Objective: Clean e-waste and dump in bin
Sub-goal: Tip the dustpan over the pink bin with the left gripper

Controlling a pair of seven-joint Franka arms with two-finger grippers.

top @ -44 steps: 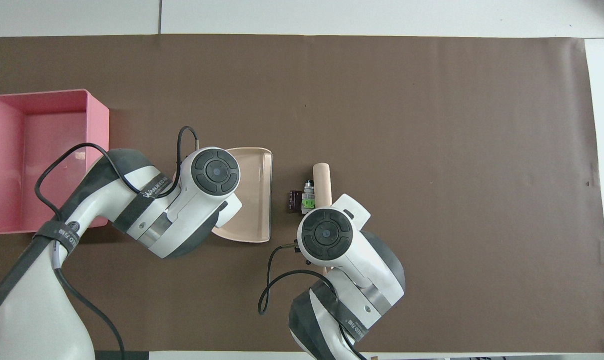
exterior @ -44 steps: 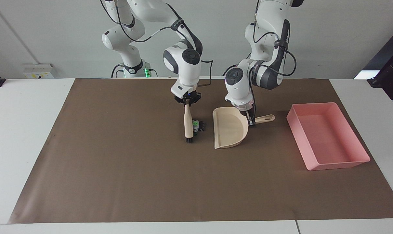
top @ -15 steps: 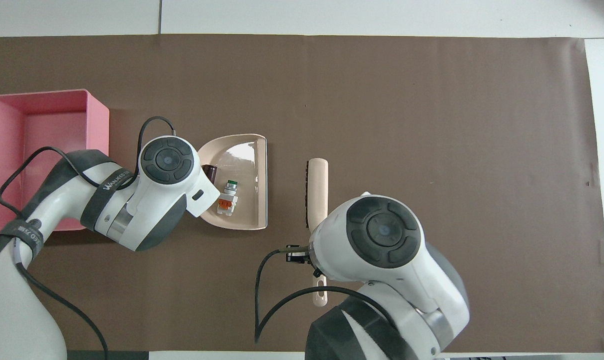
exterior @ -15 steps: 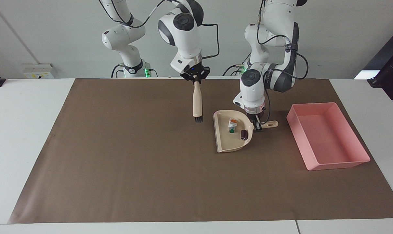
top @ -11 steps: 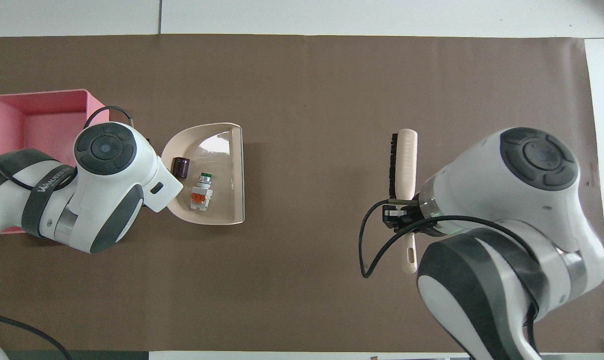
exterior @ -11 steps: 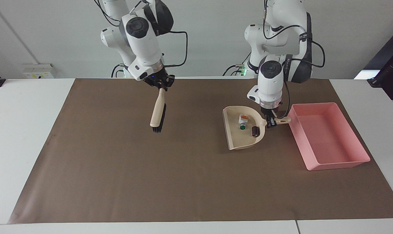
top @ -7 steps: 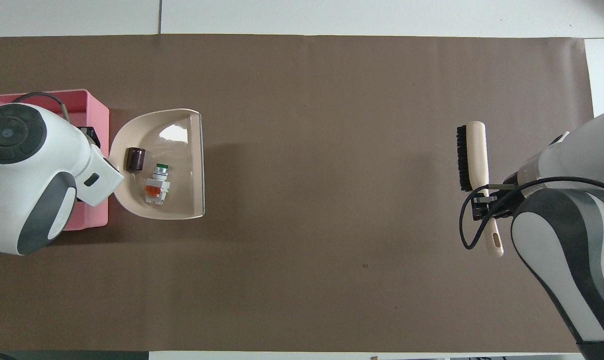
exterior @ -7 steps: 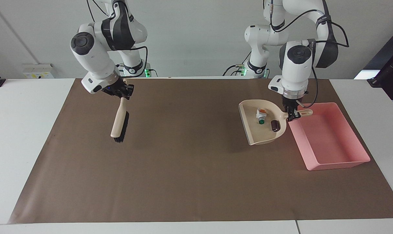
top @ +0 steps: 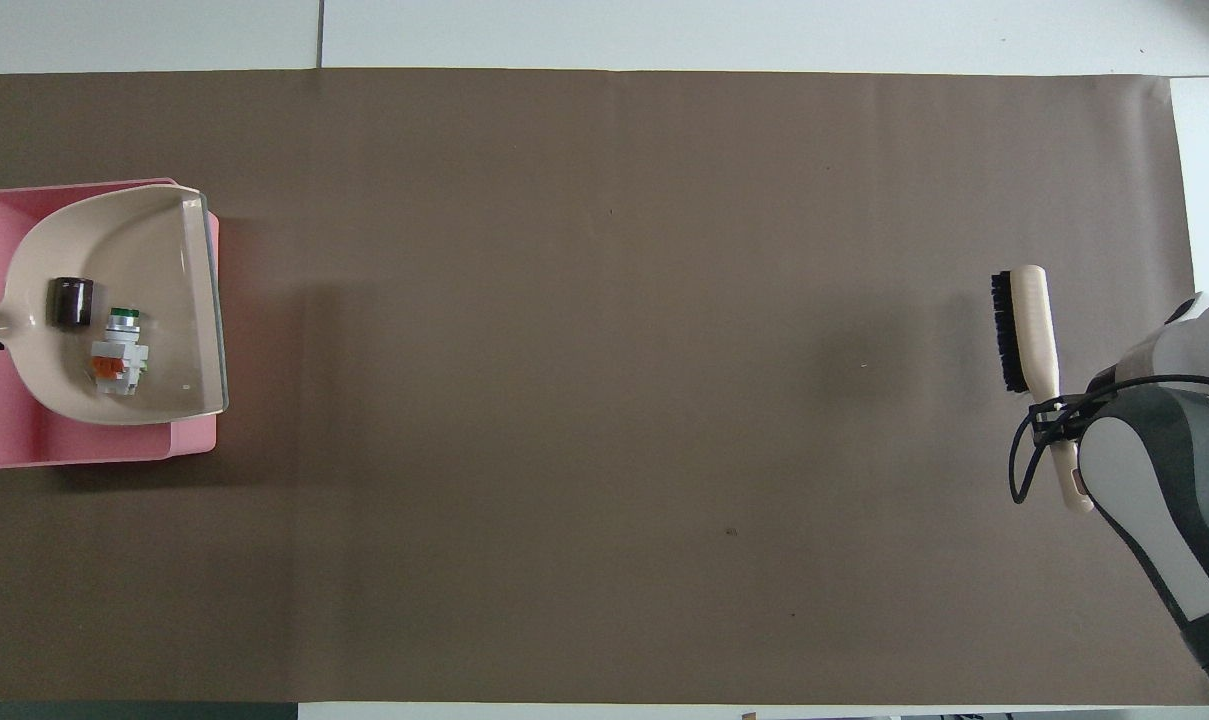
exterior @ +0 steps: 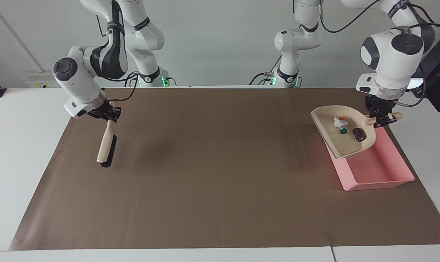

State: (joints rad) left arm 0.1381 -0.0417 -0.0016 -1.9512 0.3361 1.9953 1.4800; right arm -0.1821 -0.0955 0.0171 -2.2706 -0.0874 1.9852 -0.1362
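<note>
Both tools clamped: left tool [exterior: 380, 117] carried dustpan [exterior: 341, 142] over bin [exterior: 383, 171]; right tool [exterior: 108, 113] swung brush [exterior: 106, 145] outward.

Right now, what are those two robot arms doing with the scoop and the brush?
They are tidying up. The left hand holds the beige plastic dustpan by its handle, raised over the shallow pink plastic bin. Two tiny electronic parts, one white with green and one black cylinder, sit in the pan, not yet dumped. The right hand holds a beige brush with black bristles over the brown mat.
</note>
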